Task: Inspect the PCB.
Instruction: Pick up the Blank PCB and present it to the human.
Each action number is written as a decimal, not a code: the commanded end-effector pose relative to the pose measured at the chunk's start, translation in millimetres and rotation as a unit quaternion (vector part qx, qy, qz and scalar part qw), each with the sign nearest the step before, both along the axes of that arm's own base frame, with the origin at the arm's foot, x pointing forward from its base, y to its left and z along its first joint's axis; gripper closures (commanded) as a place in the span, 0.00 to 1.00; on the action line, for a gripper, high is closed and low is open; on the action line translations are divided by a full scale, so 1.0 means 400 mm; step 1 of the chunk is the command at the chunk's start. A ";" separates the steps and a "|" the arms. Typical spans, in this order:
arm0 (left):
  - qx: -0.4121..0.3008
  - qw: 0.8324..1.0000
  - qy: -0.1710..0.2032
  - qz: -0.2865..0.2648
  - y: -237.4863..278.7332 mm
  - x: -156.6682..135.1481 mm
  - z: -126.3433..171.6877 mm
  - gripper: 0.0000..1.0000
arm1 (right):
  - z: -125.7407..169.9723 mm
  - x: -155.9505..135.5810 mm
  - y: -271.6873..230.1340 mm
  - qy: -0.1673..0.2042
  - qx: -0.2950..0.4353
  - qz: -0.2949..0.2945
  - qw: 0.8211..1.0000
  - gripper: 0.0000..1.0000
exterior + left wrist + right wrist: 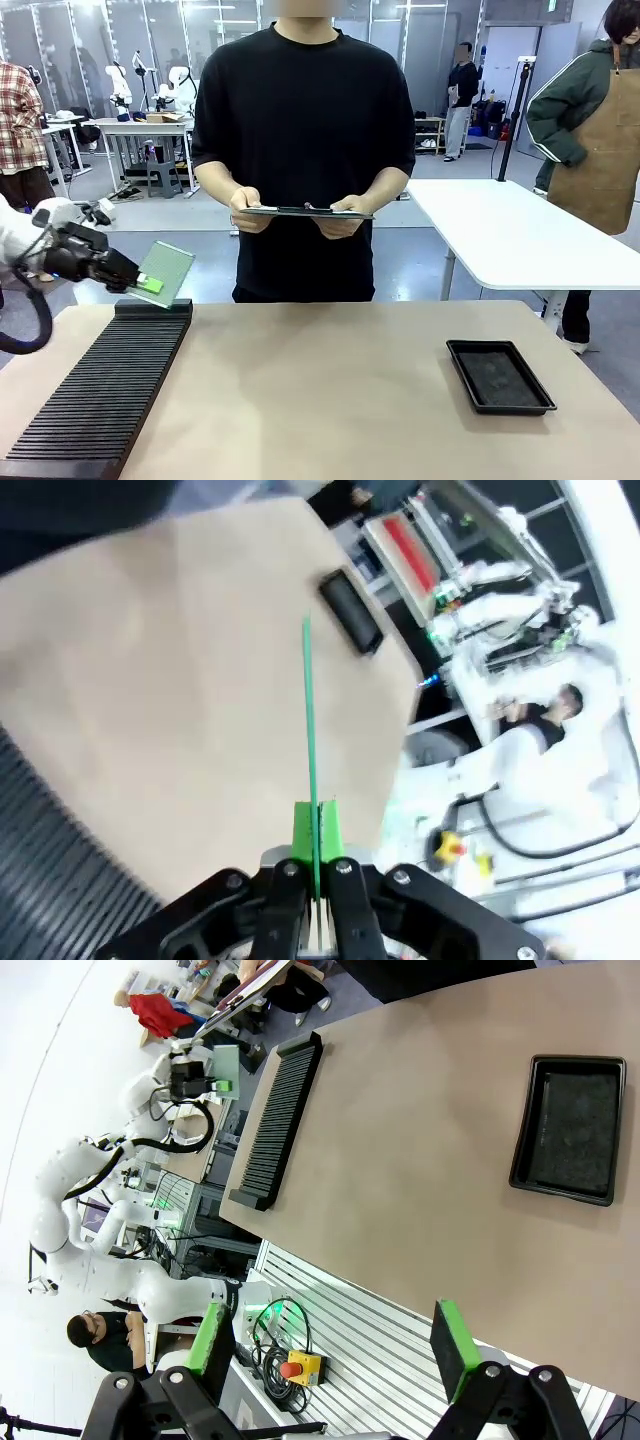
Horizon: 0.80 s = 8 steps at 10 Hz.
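Observation:
My left gripper (146, 283) is shut on the lower edge of the PCB (167, 270), a thin green board held tilted above the far end of the black slotted rack (105, 385). In the left wrist view the PCB (310, 730) shows edge-on, rising from between the closed green pads (303, 832) of my left gripper (317, 875). The right wrist view shows my right gripper (332, 1350) open and empty, high over the table's near edge, with the left gripper (212, 1085) and the PCB (228, 1065) far off. A person across the table holds a grey clipboard (305, 212) in both hands.
A shallow black tray (500, 375) sits empty at the table's right; it also appears as the black tray (572, 1128) and the black tray (350, 612). The slotted rack (275, 1120) runs along the left side. A white table (510, 235) stands behind at the right.

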<state>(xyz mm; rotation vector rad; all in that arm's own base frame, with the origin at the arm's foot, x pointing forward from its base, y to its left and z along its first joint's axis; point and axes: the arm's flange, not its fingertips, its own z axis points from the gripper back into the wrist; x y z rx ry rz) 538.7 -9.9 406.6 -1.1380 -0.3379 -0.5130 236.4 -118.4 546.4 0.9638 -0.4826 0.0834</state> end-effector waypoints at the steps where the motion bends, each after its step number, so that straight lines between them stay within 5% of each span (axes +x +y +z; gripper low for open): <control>1: -0.061 0.996 0.066 -0.016 -0.049 0.105 -0.046 1.00 | -0.001 0.001 -0.001 -0.009 0.001 0.006 1.000 0.00; 3: -0.081 0.990 0.113 -0.003 -0.077 0.127 -0.116 1.00 | -0.001 0.001 -0.001 -0.009 0.001 0.006 1.000 0.00; 7: -0.114 0.986 0.120 -0.009 -0.086 0.128 -0.151 1.00 | -0.001 0.001 -0.001 -0.009 0.001 0.006 1.000 0.00; 8: -0.077 0.991 0.113 -0.009 -0.102 0.120 -0.176 1.00 | -0.001 0.001 -0.001 -0.009 0.001 0.006 1.000 0.00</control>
